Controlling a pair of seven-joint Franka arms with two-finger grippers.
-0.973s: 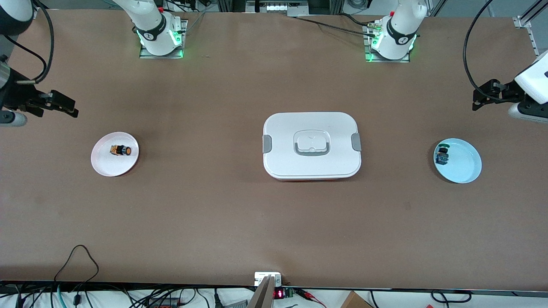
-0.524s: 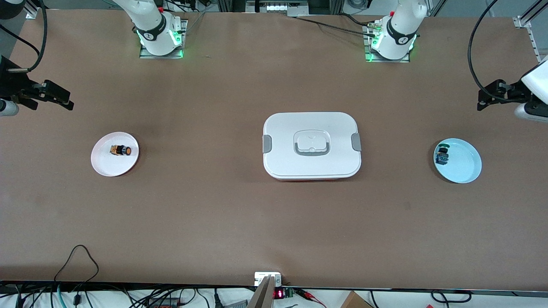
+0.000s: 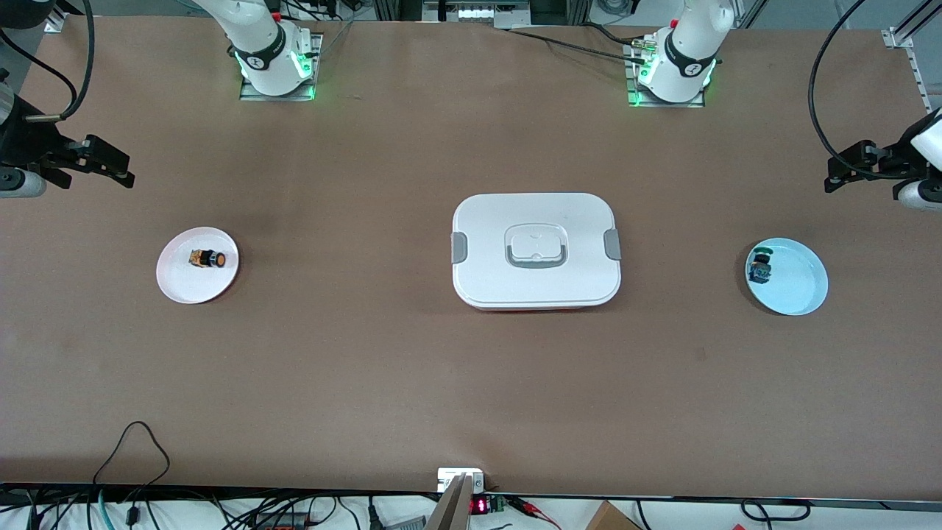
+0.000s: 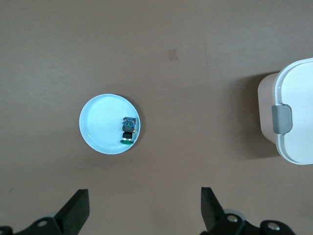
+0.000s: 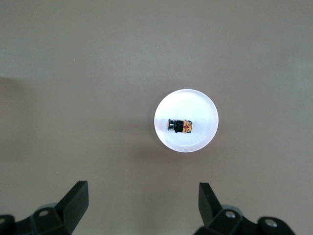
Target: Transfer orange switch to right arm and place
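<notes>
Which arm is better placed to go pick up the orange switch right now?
The right arm. Its open hand hangs near the pink plate holding the orange switch. The left hand, also open, is over the other end, by the blue plate.

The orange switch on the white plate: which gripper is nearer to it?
The right gripper, open, up over the table's right-arm end beside the white plate holding the orange switch. The left gripper, open, is over the left-arm end.
</notes>
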